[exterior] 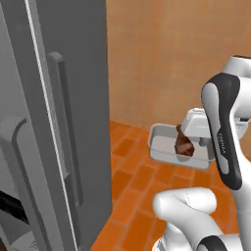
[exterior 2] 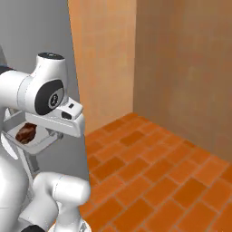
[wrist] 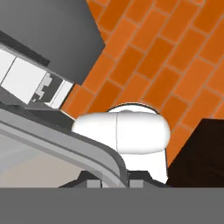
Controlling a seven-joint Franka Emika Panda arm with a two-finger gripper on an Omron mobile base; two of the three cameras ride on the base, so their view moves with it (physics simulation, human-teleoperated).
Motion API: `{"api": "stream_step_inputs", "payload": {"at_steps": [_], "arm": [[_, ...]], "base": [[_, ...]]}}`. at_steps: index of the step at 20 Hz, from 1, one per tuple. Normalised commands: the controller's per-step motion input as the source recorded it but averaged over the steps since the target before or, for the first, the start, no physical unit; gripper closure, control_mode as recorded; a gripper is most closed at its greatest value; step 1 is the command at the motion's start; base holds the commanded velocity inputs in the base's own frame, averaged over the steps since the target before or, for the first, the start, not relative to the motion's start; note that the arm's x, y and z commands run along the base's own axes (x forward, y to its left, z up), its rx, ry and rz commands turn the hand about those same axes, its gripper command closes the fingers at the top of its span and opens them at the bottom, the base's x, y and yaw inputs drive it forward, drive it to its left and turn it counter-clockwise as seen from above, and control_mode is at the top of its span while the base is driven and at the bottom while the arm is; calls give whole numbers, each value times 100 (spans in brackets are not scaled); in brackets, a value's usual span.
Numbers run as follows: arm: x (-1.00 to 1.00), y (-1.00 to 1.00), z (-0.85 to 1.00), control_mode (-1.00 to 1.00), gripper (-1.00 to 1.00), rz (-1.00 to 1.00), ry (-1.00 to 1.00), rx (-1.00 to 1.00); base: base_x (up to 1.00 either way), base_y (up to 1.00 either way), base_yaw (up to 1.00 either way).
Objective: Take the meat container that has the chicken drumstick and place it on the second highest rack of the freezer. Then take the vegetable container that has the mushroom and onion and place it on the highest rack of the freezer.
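Note:
A light-grey meat container [exterior: 161, 143] hangs in mid-air over the brick floor, with the reddish-brown chicken drumstick [exterior: 184, 145] lying in it. My gripper [wrist: 114, 177] is shut on the container's rim [wrist: 65, 141] at its right end, behind my forearm in the left base view. In the right base view the container [exterior 2: 38, 146] and drumstick [exterior 2: 26, 132] sit under my wrist at the far left. The freezer [exterior: 81, 98] stands to the left, its grey door and long handle [exterior: 63, 127] facing me. Its racks are mostly hidden behind the door. The vegetable container, mushroom and onion are out of view.
Orange brick floor [exterior 2: 149, 181] spreads to the right and ahead. Tan walls [exterior 2: 181, 68] meet in a corner behind the container. The freezer's grey side panel [exterior 2: 31, 31] is close behind my arm. A second door handle [exterior: 17, 162] shows at lower left.

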Motion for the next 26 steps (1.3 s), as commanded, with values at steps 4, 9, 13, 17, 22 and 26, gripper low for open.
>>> {"api": "stream_step_inputs", "payload": {"at_steps": [4,9,13,17,22,26], "arm": [[0,0,0,100,100,0,0,0],[0,0,0,100,100,0,0,0],[0,0,0,100,100,0,0,0],[0,0,0,100,100,0,0,0],[0,0,0,100,100,0,0,0],[0,0,0,100,100,0,0,0]], "base": [[44,-21,65],[16,-40,60],[8,-44,60],[44,-35,59],[58,-36,55],[97,-26,46]]}}
